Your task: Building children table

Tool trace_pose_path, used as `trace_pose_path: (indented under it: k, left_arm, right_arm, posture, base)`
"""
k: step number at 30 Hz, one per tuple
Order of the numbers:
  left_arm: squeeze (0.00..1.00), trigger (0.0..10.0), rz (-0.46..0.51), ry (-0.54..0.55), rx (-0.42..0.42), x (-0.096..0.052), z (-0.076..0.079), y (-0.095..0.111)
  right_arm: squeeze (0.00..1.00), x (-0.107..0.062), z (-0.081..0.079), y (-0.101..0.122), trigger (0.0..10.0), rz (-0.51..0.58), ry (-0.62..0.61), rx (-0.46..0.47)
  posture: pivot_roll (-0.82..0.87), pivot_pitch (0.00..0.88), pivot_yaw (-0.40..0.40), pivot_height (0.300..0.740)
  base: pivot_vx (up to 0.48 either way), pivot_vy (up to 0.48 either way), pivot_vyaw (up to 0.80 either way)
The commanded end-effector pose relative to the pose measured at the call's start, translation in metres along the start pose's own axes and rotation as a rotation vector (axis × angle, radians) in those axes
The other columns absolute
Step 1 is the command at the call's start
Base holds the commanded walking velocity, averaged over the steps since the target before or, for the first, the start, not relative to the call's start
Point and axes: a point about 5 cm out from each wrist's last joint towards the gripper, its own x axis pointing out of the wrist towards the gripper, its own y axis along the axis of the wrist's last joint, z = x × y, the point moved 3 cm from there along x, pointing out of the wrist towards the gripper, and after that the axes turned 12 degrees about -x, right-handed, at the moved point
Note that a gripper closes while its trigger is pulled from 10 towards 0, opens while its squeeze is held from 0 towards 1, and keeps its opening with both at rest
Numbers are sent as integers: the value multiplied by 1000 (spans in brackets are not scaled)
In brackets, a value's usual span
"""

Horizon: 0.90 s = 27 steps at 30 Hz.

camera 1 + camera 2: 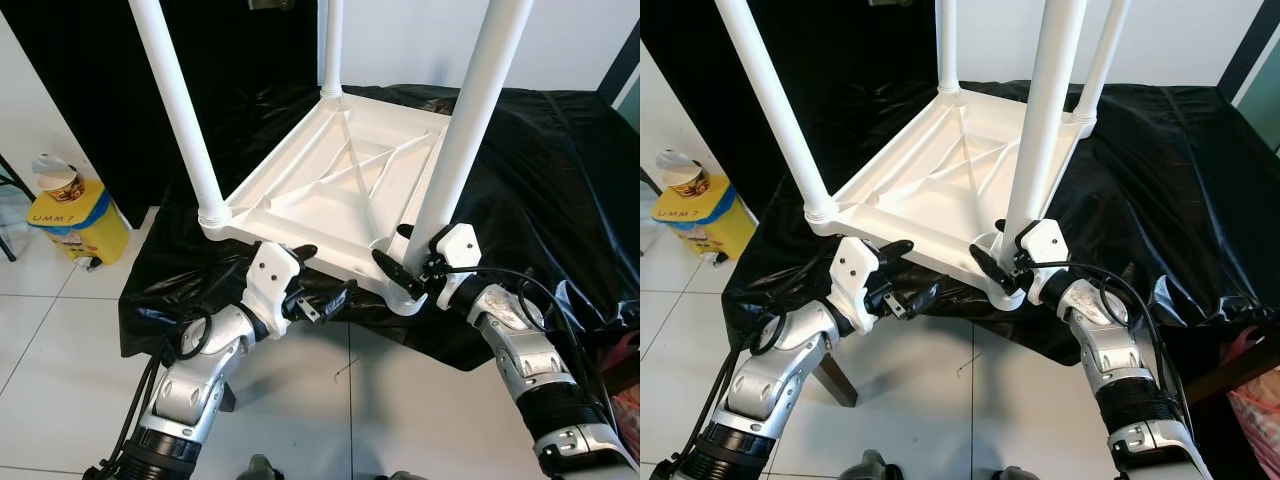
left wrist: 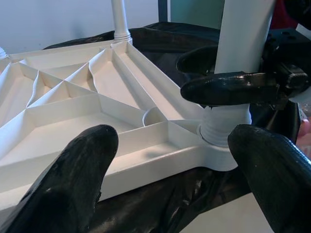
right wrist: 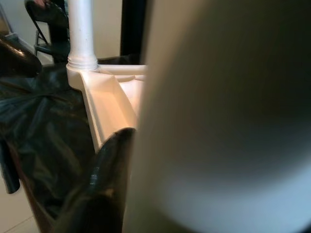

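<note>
Jaws first: right gripper [image 1: 405, 262] has its jaws clamped round the base of the near right leg [image 1: 455, 160], just above the corner socket; left gripper [image 1: 325, 280] sits with jaws spread, holding nothing, just in front of the near edge of the tabletop [image 1: 330, 175]. Left eye view: tabletop lies upside down, ribs up, on a bench covered in black sheeting [image 1: 560, 180]; three legs visible here, near left leg [image 1: 180, 120], far left leg [image 1: 331, 50] and the near right one, all upright in their corners. A yellow bin [image 1: 78, 218] stands on the floor tiles well apart to the left. Right eye view: same scene, plus a fourth leg [image 1: 1098, 60] standing at the far right corner, so all four legs look fitted. Left wrist view: two spread fingers [image 2: 77, 170] frame the near rim of the tabletop, and the right gripper's fingers grip the leg right above its threaded collar [image 2: 224, 127], which seats in the socket. Right wrist view: mostly blurred leg up close, one finger [image 3: 104, 174] against it, another leg beyond at its corner. My read: assembly nearly done; what's left is likely final tightening of this last leg, then flipping the table upright. Can't tell whether the collar is fully seated.
</note>
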Motion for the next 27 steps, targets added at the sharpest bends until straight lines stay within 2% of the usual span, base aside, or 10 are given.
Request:
trace_pose_path:
  k: [1,5,6,7,8,11,12,18,23,27]
  left_arm:
    - [0,10000,-19,-14,3,1,6,-6]
    - [0,10000,-13,6,12,1,8,-9]
    - [0,10000,-6,12,22,1,7,-8]
    - [0,10000,-6,12,22,1,7,-8]
    - [0,10000,-7,12,21,1,7,-9]
    - [0,10000,-16,8,17,1,5,-11]
    - [0,10000,-2,12,5,2,4,-9]
    - [0,10000,5,-9,-29,2,4,-8]
    - [0,10000,20,-18,-36,2,5,-7]
    - [0,10000,23,-16,-33,3,4,-7]
  right_arm:
    - [0,-1,-6,-5,0,-20,39,-29]
    - [0,-7,-9,-16,0,-49,14,-6]
    - [0,-8,-10,-17,1216,-53,0,3]
    - [0,-8,-10,-17,1216,-53,0,3]
    - [0,-9,-10,-19,10000,-55,-17,20]
    - [0,-9,-10,-20,10000,-56,-73,46]
    - [0,-9,-8,-21,10000,-60,-133,60]
    - [0,-6,-9,-22,10000,-85,-242,64]
    - [0,-5,-11,-31,10000,-161,-348,49]
    - [0,-4,-16,-36,10000,-207,-427,84]
  posture:
    - [22,0,-16,740]
    - [18,0,-18,740]
    - [18,0,-18,740]
    - [18,0,-18,740]
    - [18,0,-18,740]
    - [15,0,-24,740]
    - [13,0,-25,740]
    - [10,0,-24,740]
    - [12,0,-26,740]
    - [13,0,-29,740]
  base:
    - [0,0,0]
    - [0,0,0]
    - [0,0,0]
    - [0,0,0]
    - [0,0,0]
    - [0,0,0]
    - [0,0,0]
    - [0,0,0]
    - [0,0,0]
    - [0,0,0]
